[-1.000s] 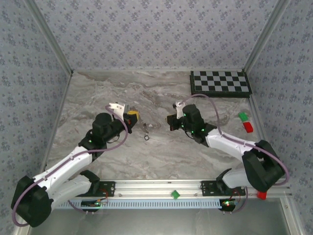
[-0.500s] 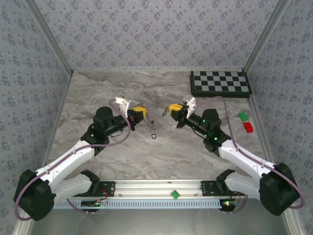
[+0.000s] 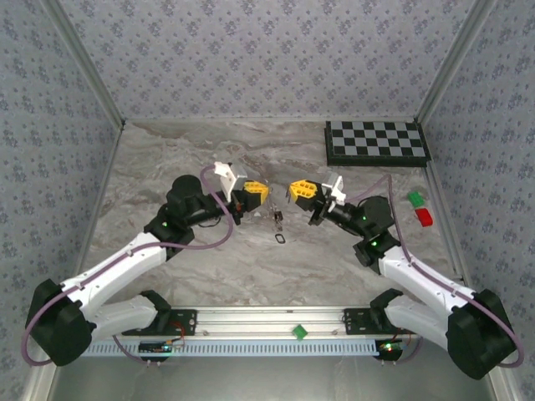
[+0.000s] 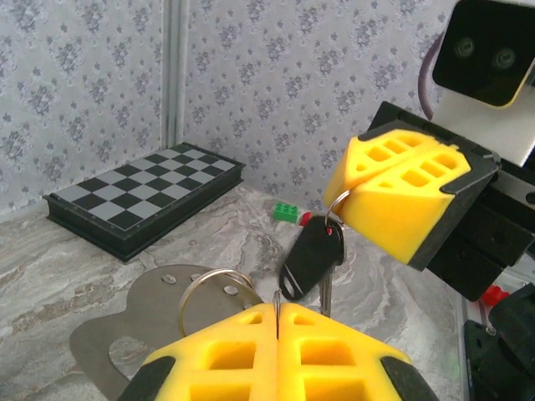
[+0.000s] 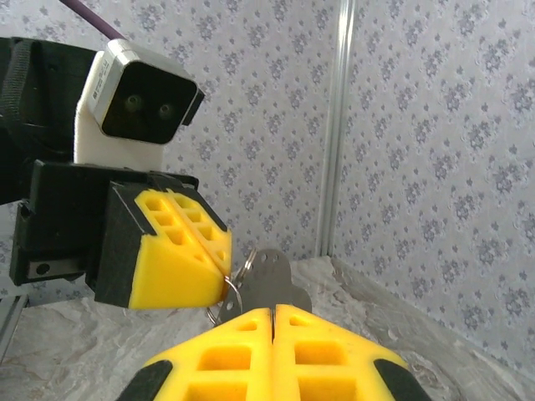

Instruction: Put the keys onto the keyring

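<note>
Both now nearer mid-table (and each other): left tool (image 3: 263,194) clamped on the keyring (image 4: 214,271), right tool (image 3: 293,190) on the keys (image 4: 311,255).

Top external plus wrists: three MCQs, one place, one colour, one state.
1. Chessboard sits: A far-right corner; B near-left corner; C centre.
2. End effector fingers are: A blue; B yellow; C white.
3. Right end effector is: A wide open; B shut on nothing; C shut on a small wire loop carrying a dark key.
Key: 1A, the top view shows it far right. 2B, yellow on both. 3C, loop pinched at its tips, key hanging; left end effector looks likewise shut on the keyring.
</note>
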### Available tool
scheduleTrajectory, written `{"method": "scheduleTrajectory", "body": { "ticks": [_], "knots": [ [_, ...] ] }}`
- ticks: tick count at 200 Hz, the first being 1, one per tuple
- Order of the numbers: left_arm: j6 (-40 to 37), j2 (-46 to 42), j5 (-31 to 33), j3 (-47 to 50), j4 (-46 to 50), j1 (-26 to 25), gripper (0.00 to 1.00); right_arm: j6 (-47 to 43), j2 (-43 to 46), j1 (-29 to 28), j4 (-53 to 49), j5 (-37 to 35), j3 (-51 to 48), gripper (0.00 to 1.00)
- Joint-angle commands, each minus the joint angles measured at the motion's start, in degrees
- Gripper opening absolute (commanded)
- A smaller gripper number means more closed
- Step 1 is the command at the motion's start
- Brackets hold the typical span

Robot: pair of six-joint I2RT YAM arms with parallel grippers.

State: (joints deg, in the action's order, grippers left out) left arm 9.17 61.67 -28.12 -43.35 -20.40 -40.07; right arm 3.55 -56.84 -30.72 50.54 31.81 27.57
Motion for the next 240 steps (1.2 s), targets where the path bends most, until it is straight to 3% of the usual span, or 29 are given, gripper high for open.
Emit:
{"method": "scheduleTrajectory", "body": {
  "ticks": [1, 61, 116, 177, 240],
  "knots": [
    [-4.28, -0.50, -2.55, -0.83, -3.01, -0.98, 0.00, -0.19, 1.32, -0.02, 2.77, 1.65, -0.10, 0.00],
    [-8.68, 1.38, -7.20, -3.41, -0.46, -1.40, 0.00, -2.67, 1.16, -0.36, 0.23, 2.23, 1.43, 0.00],
    [-11.72, 2.84, -7.45, -2.72, -3.34, -1.35, 0.00, -4.40, 1.16, -0.27, -0.38, 4.49, 1.40, 0.00],
    [-13.56, -0.04, -6.53, -1.25, -3.53, -1.39, 0.00, -10.48, 3.73, -2.77, -7.84, 3.38, 0.96, 0.00],
    [-10.14, -1.19, -6.07, -2.01, -2.27, -1.41, 0.00, -2.79, 2.83, -0.11, -9.38, 7.89, 3.18, 0.00]
  ]
}}
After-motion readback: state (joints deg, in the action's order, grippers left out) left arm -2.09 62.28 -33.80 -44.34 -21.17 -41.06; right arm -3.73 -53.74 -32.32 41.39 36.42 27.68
